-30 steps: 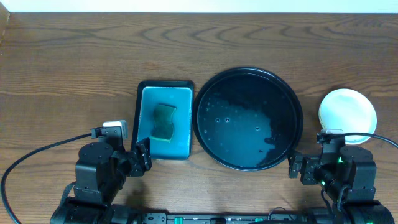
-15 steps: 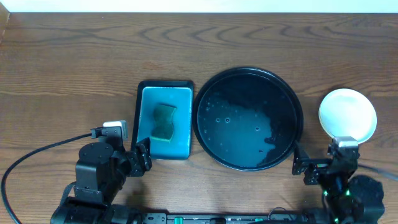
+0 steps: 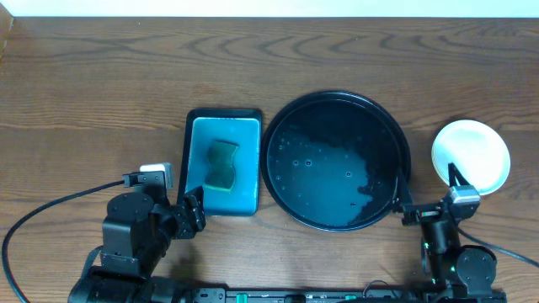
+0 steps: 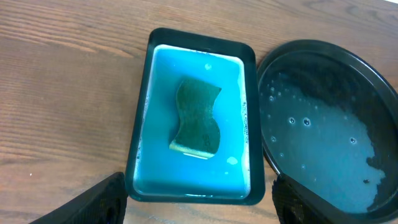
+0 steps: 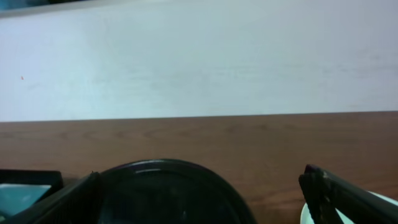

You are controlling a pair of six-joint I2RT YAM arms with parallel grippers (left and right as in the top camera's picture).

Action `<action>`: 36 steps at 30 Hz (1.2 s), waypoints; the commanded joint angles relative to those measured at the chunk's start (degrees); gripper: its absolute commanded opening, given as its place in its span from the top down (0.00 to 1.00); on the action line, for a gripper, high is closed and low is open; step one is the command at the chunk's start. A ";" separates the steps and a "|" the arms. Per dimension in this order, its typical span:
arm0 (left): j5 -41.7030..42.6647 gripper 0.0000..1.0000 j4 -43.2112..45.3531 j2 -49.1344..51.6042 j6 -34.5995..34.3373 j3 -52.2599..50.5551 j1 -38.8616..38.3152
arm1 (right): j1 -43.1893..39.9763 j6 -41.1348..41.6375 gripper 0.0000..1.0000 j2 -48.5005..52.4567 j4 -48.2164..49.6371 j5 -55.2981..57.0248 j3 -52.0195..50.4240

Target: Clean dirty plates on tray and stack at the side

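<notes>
— Step in hand?
— Judged the closing one: the round black raised-rim tray (image 3: 337, 126) holds only sudsy water. The pale, smooth round plates (image 3: 471, 156) sit stacked on the wood-grain worktop (image 3: 84, 101), just right of it; their number is unclear from above.
— Claws?
— The left claw (image 4: 199, 186) and right claw (image 5: 199, 186): spread, empty. Withdraw the right without nudging the stack.

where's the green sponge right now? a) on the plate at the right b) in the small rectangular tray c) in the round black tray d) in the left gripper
b: the sponge lies inside the teal-floored rectangular tray, while the round black tray holds only sudsy water.
</notes>
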 commanded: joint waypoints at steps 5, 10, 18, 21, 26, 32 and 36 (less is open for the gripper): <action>0.55 0.25 0.07 -0.20 0.50 -0.39 0.15 | 0.39 -0.42 0.01 -0.42 7.63 2.43 -6.71; 0.55 0.24 0.07 -0.20 0.50 -0.39 0.15 | 0.00 -3.85 0.01 -0.42 6.19 5.92 -6.71; 0.55 0.25 0.09 -0.20 0.50 -0.39 0.15 | -0.04 -9.16 0.01 -0.42 -1.20 5.27 -6.73; 0.55 0.24 0.07 -0.20 0.50 -0.39 0.15 | -0.02 -9.14 0.01 -0.42 -1.16 5.27 -6.73; 0.55 0.24 0.07 -0.20 0.50 -0.39 0.15 | -0.02 -9.14 0.01 -0.42 -1.16 5.27 -6.73; 0.55 0.24 0.07 -0.20 0.50 -0.39 0.15 | -0.02 -9.14 0.01 -0.39 -1.18 5.27 -6.71; 0.55 0.25 0.07 -0.20 0.50 -0.39 0.15 | -0.02 -9.14 0.01 -0.39 -1.16 5.27 -6.73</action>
